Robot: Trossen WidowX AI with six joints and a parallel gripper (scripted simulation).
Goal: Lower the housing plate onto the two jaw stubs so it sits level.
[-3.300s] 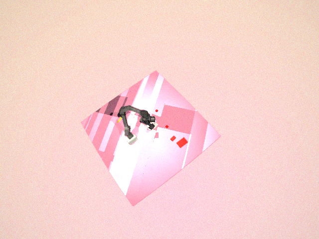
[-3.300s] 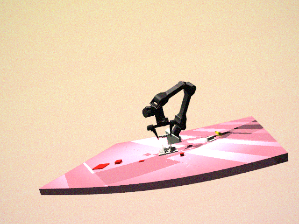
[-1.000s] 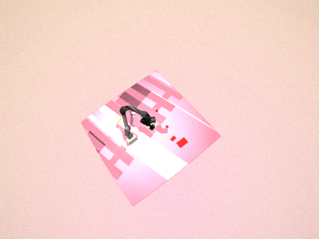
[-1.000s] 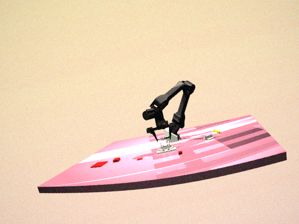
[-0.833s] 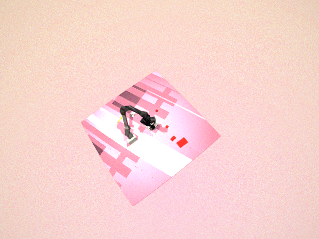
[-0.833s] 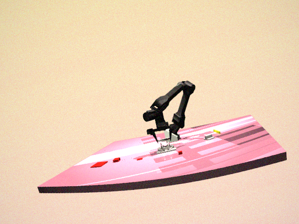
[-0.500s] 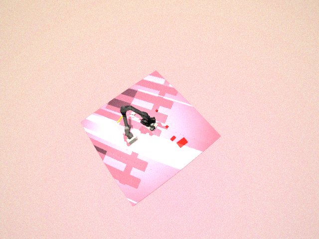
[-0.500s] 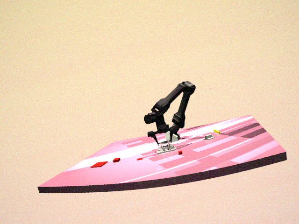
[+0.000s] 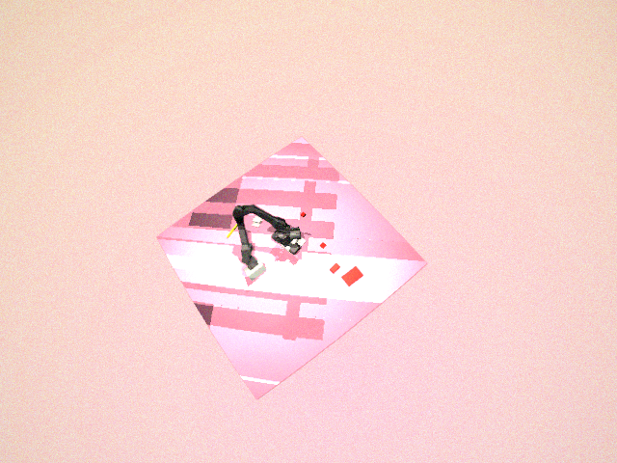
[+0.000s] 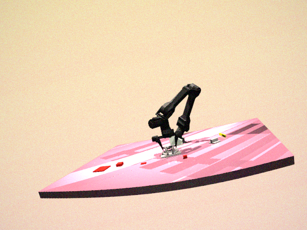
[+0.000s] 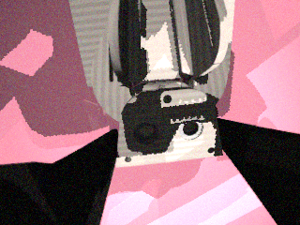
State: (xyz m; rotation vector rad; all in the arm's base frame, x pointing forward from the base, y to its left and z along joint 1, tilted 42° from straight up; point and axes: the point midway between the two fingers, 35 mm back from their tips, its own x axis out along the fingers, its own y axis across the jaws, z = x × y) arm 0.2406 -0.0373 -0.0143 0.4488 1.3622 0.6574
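Note:
The pale housing plate (image 11: 206,145) has two round holes, both dark inside, and lies across the near end of the grey fixture base (image 11: 94,52) (image 10: 178,154) in the wrist view. My gripper (image 11: 164,128) (image 10: 170,148) is shut on the housing plate, a finger at each side edge, low over the fixture. The two upright jaws, left jaw (image 11: 128,52) and right jaw (image 11: 202,42), stand side by side beyond the plate. The stubs are hidden, and I cannot tell whether the plate touches them or is fully level.
A flat red pad (image 9: 352,276) (image 10: 101,168) and several small red blocks, one a red block (image 9: 335,267) (image 10: 119,164), lie beyond the fixture. Another red block (image 9: 303,214) (image 10: 184,156) is beside it. A grey bracket (image 9: 256,221) (image 10: 214,141) and a yellow piece (image 9: 231,231) (image 10: 222,134) lie nearer the arm's base.

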